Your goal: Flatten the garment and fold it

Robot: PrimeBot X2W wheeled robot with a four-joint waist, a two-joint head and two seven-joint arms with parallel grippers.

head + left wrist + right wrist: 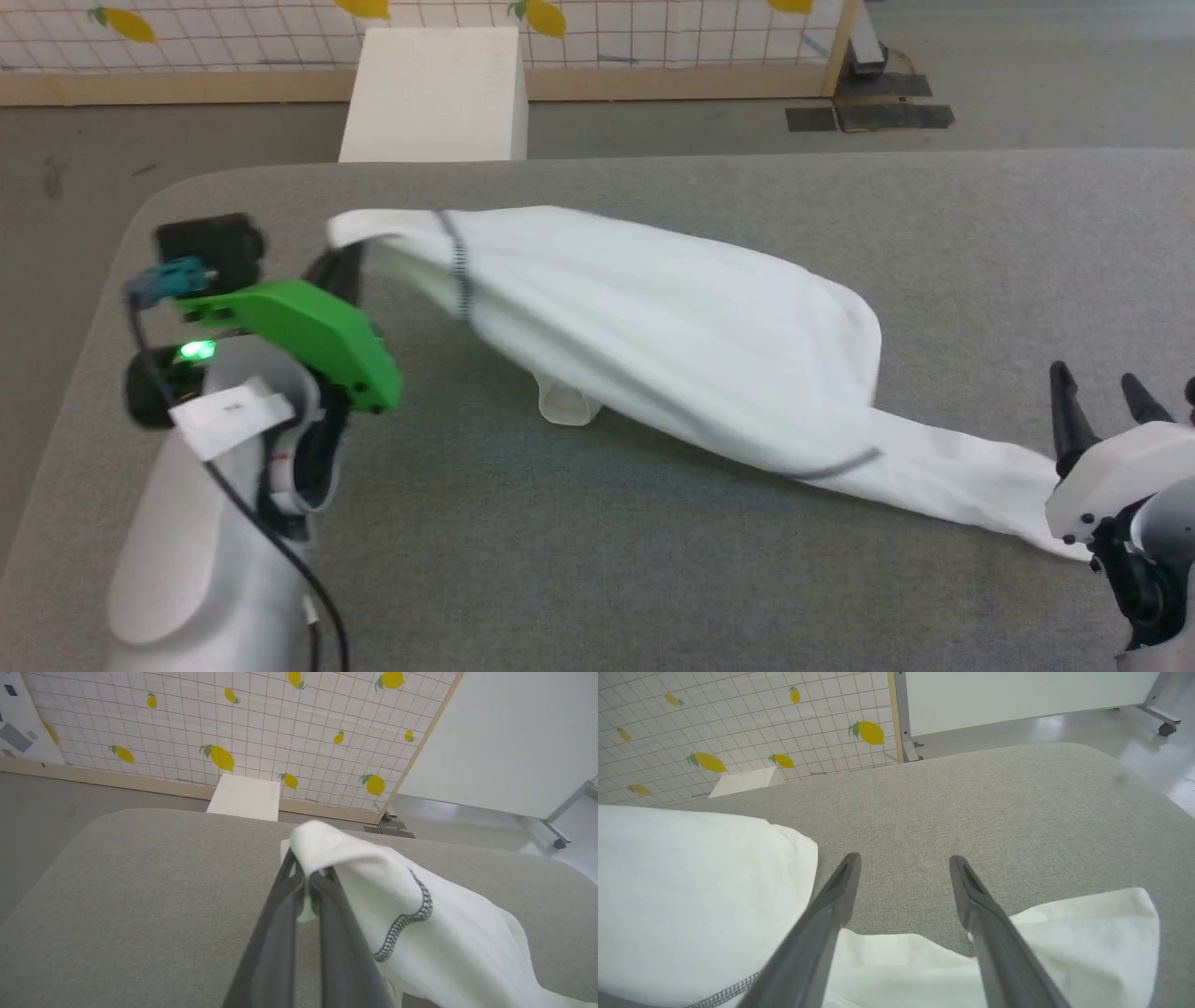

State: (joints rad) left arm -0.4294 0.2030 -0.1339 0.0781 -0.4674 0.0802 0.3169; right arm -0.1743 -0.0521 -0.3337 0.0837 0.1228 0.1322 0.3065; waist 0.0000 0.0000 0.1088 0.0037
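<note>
L gripper (308,877) is at the table's left, jaws clamped on a small pinch of the shirt (653,327) at its shoulder end, by the zigzag seam (457,266); the bite looks shallow and the cloth thin, so a hard or fast tug may pull it free; that end is held up off the table (560,541), with the body sagging down to the right across the table's middle; it's not flat, the cloth doubled on itself; a pale bit (565,406) pokes out under the near edge, prob. the other sleeve tucked beneath, and it could get trapped as a lump if the body is laid on it; a box (434,93) stands behind, off the table, no hazard; to the right a sleeve (952,476) trails flat toward the near right corner; R gripper (904,858) is over it, jaws wide apart, holding nothing, touching or not I can't tell; w/ that end free, a pull from the left would prob. drag the whole shirt leftward rather than stretch it, poss. over the edge; closing here, R may catch one layer only or miss; the sleeve end lies well in from the table's edge
</note>
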